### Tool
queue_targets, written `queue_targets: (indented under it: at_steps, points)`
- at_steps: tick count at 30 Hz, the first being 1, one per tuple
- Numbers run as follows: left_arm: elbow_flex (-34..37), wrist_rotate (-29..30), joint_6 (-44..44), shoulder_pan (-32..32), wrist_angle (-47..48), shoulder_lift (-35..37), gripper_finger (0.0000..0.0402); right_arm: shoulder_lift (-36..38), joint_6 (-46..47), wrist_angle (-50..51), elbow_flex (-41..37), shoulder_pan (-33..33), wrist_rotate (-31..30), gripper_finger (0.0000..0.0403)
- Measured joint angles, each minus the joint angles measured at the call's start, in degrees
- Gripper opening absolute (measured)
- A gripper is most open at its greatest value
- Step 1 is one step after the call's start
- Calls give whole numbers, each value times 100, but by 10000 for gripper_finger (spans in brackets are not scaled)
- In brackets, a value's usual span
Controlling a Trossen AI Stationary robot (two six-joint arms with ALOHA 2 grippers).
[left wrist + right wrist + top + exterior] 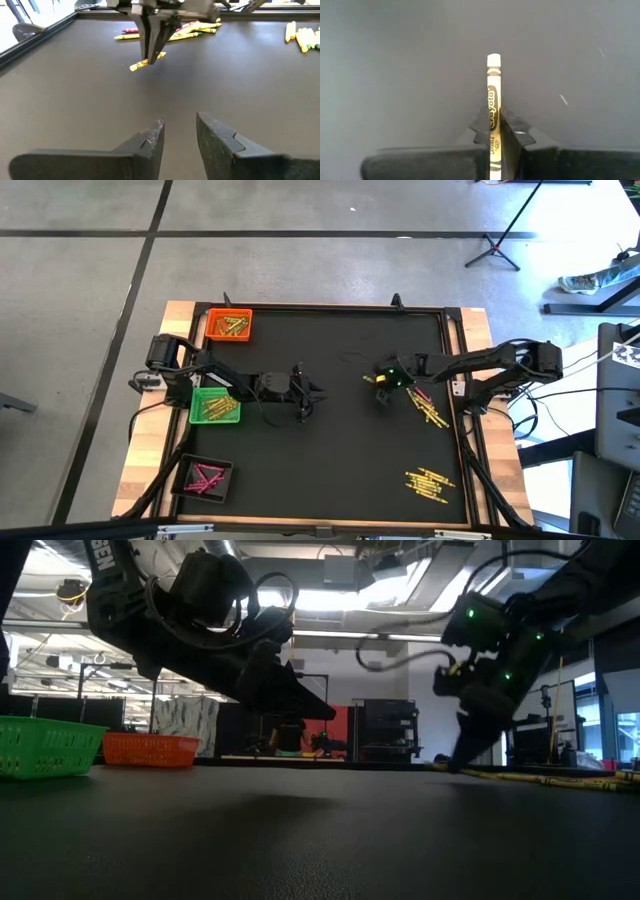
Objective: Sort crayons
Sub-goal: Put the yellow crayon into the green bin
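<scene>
A yellow crayon (493, 95) sits in my right gripper (383, 388), which is shut on it over the middle of the black mat, right of centre. My left gripper (179, 125) hovers open left of centre, pointing toward the right gripper, nothing between its fingers. More crayons lie in two loose heaps on the mat, one (428, 408) right beside the right gripper and one (430, 483) near the front right corner. At the table's left stand an orange tray (228, 325), a green tray (215, 407) and a black tray (205, 477), each with crayons in it. My right gripper pinches the yellow crayon by its paper-wrapped sides (493, 117), about mid-length, between the two fingers. The fingers (150, 42) come down steeply from above and lie across it. The crayon (145, 62) sticks out both ways, nearly level, just over the mat; whether it touches the mat I cannot tell.
A raised frame (455, 360) rims the mat on all sides. The mat between the two grippers and toward the far edge is bare. Cables run beside the right arm, off the table's right edge.
</scene>
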State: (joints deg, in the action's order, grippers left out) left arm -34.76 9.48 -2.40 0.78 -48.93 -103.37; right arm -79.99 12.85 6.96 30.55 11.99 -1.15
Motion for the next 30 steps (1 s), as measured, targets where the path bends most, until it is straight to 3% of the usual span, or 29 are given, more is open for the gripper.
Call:
queue_targets:
  at_steps: [11,21,30]
  points:
    - [0,-50,-21,9,-106,0,162,11,-506,-2043,0,-1065,-81,16]
    - [0,-361,122,151,-542,0,163,-562,-1035,-3765,9,-1681,-122,14]
    - [0,-433,148,280,-1038,0,163,-1171,-1041,-4965,11,-1705,-64,15]
